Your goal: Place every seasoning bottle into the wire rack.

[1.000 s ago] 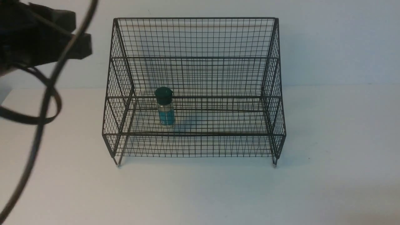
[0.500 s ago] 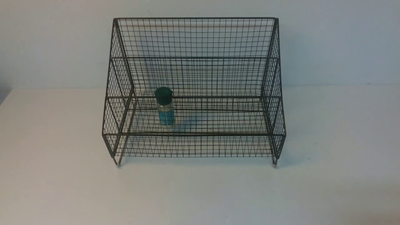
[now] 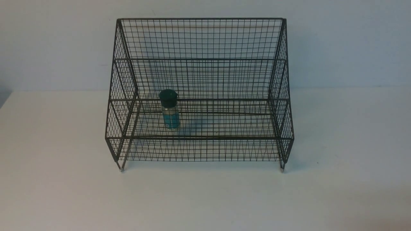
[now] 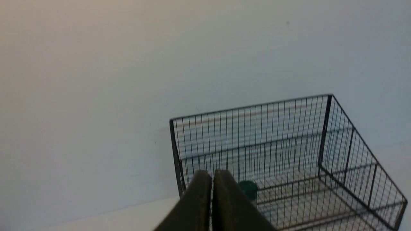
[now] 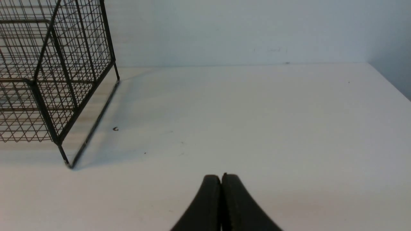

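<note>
The seasoning bottle [image 3: 170, 110] is seen standing upright on the lower tier of the wire rack [image 3: 199, 38], toward the nine o'clock side of that shelf, its long axis vertical and its dark green cap [image 3: 168, 97] pointing straight up. The blue-teal label is turned toward the front camera. The bottle is set back from the front rail and is held by nothing; no other bottle is shown on the white table [image 3: 64, 192] around the rack, so the task is judged to be finished or very nearly so.

From the left wrist view, the left gripper [image 4: 212, 175] is shown pulled well back from the rack, its two fingers pressed together with nothing between them, the bottle's cap just visible behind them. The right gripper [image 5: 221, 178] is likewise shown closed and empty, hovering over bare table at about three o'clock from the rack, well apart from it.

Little risk is left, in this reading. What could still go wrong is a knock: the bottle is narrow and tall for its base and rests on open mesh, so it could be tipped by a jolt to the rack. Such a jolt would most likely be caused by an arm or trailing cable brushing the rack's slanted side, should either arm be brought near again.
</note>
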Tool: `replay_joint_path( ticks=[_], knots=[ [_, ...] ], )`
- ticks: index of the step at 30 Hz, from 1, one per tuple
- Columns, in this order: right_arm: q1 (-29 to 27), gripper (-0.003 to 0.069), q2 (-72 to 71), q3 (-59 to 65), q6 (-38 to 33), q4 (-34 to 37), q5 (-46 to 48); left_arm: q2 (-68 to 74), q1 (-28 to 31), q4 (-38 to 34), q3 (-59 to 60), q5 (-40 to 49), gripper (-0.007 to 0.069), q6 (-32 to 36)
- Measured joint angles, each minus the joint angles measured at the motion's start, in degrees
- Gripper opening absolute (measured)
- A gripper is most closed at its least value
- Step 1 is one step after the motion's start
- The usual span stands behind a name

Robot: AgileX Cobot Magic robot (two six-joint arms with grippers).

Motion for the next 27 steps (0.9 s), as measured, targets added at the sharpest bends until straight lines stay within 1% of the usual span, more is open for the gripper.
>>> replay_joint_path(
  ticks=[2, 5, 6, 7, 8, 10, 15, 19, 27],
  knots=[
    [0.0, -0.0015, 0.0, 0.0, 0.0, 0.0, 0.0, -5.2, 2.9, -5.0, 7.6, -1.6, -0.0005, 6.2],
    [0.0, -0.0015, 0.0, 0.0, 0.0, 0.0, 0.0, -12.0, 6.6, -9.5, 17.4, -4.9, -0.0005, 11.6],
    [0.0, -0.0015, 0.0, 0.0, 0.0, 0.0, 0.0, -13.0, 7.1, -10.4, 18.9, -5.4, -0.0005, 12.3],
    [0.0, -0.0015, 0.0, 0.0, 0.0, 0.0, 0.0, -16.1, 9.4, -12.3, 24.8, -7.0, -0.0005, 13.9],
    [0.0, -0.0015, 0.0, 0.0, 0.0, 0.0, 0.0, -18.7, 11.2, -13.7, 29.6, -8.3, -0.0005, 14.9],
    [0.0, -0.0015, 0.0, 0.0, 0.0, 0.0, 0.1, -19.7, 13.4, -14.4, 35.5, -9.4, -0.0005, 15.3],
    [0.0, -0.0015, 0.0, 0.0, 0.0, 0.2, 0.1, -19.7, 14.6, -14.9, 44.5, -9.9, -0.0005, 15.3],
    [0.0, -0.0015, 0.0, -0.1, 0.0, 0.3, 0.2, -19.7, 14.7, -14.9, 45.6, -11.9, -0.0005, 15.4],
    [0.0, -0.0015, 0.0, -0.1, 0.0, 0.3, 0.2, -19.7, 14.7, -14.9, 45.6, -12.3, -0.0005, 15.4]
  ],
)
